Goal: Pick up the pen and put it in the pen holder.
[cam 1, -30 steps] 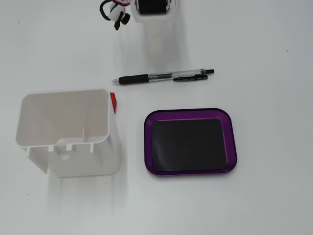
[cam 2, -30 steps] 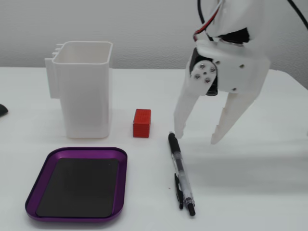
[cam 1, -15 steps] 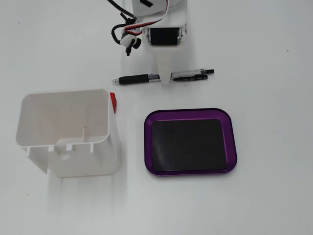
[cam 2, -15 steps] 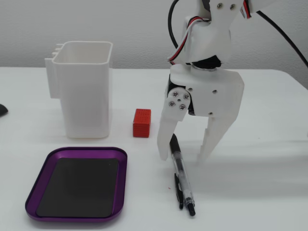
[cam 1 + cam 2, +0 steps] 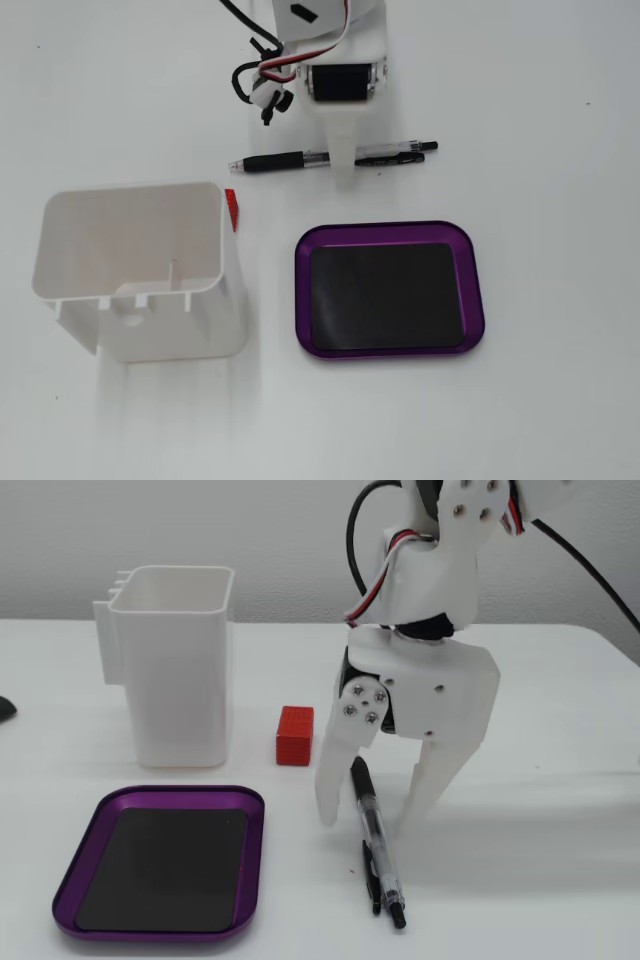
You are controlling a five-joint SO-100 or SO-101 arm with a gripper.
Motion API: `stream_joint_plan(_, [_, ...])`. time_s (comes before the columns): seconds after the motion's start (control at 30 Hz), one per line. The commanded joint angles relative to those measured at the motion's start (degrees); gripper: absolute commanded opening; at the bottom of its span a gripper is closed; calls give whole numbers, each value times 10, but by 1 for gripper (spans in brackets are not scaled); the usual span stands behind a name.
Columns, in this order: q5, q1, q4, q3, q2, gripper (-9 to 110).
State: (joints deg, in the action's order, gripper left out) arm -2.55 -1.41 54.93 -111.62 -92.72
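Observation:
A black and clear pen (image 5: 270, 162) lies flat on the white table; it also shows in the other fixed view (image 5: 374, 832). My white gripper (image 5: 345, 156) is open and lowered over the pen's middle. In a fixed view (image 5: 369, 822) its two fingers stand one on each side of the pen, tips close to the table, not closed on the pen. The white pen holder (image 5: 170, 330) stands upright and looks empty, to the left of the pen in one fixed view and at the back left in the other (image 5: 180, 680).
A purple tray with a black inlay (image 5: 390, 228) lies in front of the pen; it also shows in the other fixed view (image 5: 160, 792). A small red block (image 5: 232, 208) (image 5: 294, 736) sits beside the holder, between it and the gripper.

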Motion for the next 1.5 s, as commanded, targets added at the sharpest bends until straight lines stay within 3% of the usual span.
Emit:
stream_joint_plan(0.0, [0, 2, -16, -1, 14, 16])
stream_joint_plan(0.27, [3, 1, -16, 2, 52, 15])
stream_joint_plan(0.43, [4, 0, -16, 4, 54, -1])
stream_joint_plan(0.83, [23, 7, 76, 103, -33, -1])
stream_joint_plan(1.1, [-110, 55, 116, 282, -183, -1])
stream_joint_plan(1.47, [-130, 57, 48, 414, -206, -1])
